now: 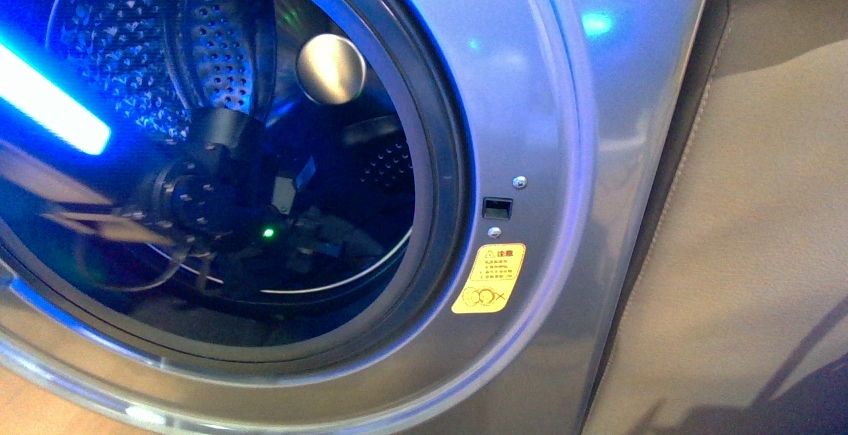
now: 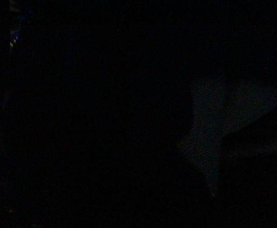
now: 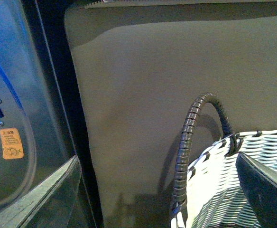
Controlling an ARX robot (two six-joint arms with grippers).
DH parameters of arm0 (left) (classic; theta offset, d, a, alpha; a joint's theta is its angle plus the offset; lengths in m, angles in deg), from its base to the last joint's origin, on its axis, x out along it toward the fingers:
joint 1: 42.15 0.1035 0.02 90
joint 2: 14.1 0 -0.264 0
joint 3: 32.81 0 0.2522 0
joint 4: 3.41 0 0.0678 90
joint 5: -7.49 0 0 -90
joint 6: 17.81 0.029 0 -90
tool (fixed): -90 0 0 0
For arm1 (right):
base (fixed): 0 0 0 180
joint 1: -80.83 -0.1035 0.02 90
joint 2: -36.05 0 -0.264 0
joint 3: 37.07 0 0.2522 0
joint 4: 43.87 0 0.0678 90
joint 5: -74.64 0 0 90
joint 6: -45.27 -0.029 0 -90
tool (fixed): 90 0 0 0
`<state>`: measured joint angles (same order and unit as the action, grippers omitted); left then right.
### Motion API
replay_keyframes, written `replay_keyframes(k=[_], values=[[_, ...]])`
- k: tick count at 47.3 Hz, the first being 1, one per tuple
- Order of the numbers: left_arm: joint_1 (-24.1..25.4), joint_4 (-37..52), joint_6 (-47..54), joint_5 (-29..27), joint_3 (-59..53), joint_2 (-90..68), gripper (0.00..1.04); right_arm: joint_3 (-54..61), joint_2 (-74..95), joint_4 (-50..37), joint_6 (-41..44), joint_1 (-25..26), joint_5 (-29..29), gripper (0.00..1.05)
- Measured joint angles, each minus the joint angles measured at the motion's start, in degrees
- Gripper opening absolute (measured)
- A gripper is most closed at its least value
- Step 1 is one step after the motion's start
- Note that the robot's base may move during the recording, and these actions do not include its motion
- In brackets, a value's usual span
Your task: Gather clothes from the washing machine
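Front view is filled by the washing machine (image 1: 560, 155); inside its drum (image 1: 120, 35), neither the left gripper's state nor the clothes can be made out. Left wrist view is dark. Only in the right wrist view are the woven basket (image 3: 224, 190) and the right gripper (image 3: 156, 156) seen, its fingers spread and empty.

Blue glare on washing machine (image 1: 530, 105), blurred left edge, left wrist view dark
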<state>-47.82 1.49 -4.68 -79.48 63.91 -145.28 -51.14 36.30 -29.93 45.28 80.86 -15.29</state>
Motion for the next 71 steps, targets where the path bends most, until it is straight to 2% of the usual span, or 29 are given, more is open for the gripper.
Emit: replay_keyframes(k=[8, 23, 33, 51, 61, 71], values=[[0.3, 2.8, 1.4, 2.6, -6.3, 5.7, 0.13, 0.0, 0.0, 0.0, 0.0, 0.0, 0.0, 0.97], [3.1, 10.3, 1.8, 11.4, -26.9, 26.4, 0.13, 0.0, 0.0, 0.0, 0.0, 0.0, 0.0, 0.97], [4.5, 11.7, 1.2, 17.0, -38.1, 40.5, 0.13, 0.0, 0.0, 0.0, 0.0, 0.0, 0.0, 0.97], [5.8, 5.1, -4.0, 23.5, -38.3, 60.8, 0.13, 0.0, 0.0, 0.0, 0.0, 0.0, 0.0, 0.97], [5.2, 3.1, -6.0, 22.9, -37.5, 64.0, 0.12, 0.0, 0.0, 0.0, 0.0, 0.0, 0.0, 0.97], [2.4, -0.1, -7.6, 20.8, -36.8, 67.8, 0.12, 0.0, 0.0, 0.0, 0.0, 0.0, 0.0, 0.97]])
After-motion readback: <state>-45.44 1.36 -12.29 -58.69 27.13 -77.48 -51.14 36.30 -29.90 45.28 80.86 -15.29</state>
